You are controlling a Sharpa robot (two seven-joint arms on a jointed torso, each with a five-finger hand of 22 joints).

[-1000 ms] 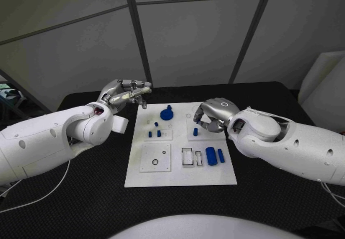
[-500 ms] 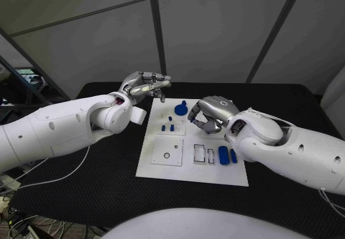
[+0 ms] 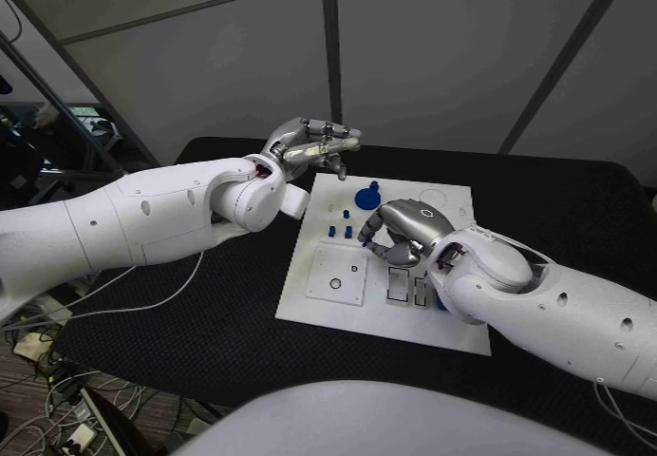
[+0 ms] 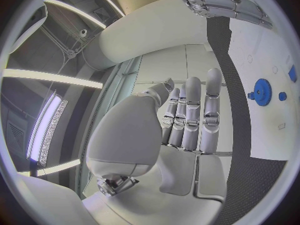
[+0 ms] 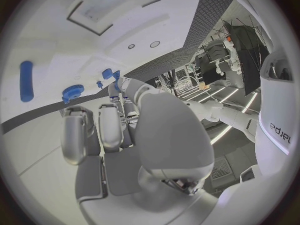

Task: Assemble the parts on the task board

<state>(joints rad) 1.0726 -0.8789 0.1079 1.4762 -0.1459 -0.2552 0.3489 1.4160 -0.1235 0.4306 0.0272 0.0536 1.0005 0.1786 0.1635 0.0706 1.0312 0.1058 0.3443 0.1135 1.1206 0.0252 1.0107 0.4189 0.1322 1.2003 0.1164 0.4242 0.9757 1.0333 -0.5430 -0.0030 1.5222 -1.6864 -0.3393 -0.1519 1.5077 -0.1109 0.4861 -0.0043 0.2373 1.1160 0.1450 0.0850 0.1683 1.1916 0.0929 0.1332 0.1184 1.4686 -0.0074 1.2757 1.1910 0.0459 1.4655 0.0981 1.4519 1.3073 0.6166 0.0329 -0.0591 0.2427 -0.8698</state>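
Blue parts [image 3: 338, 229] are lying on the white board [image 3: 318, 303] mid-table, the gear [image 3: 367, 198] near its far edge, and the right hand [image 3: 400, 233], hanging curled over the board's middle, is already closed. I cannot tell whether it is holding anything; the left hand [image 3: 313, 146] is hovering beyond the far corner, fingers together, gripping nothing

Even, soft overhead light, ceiling strips glaring in the strongly edge-warped wrist views.
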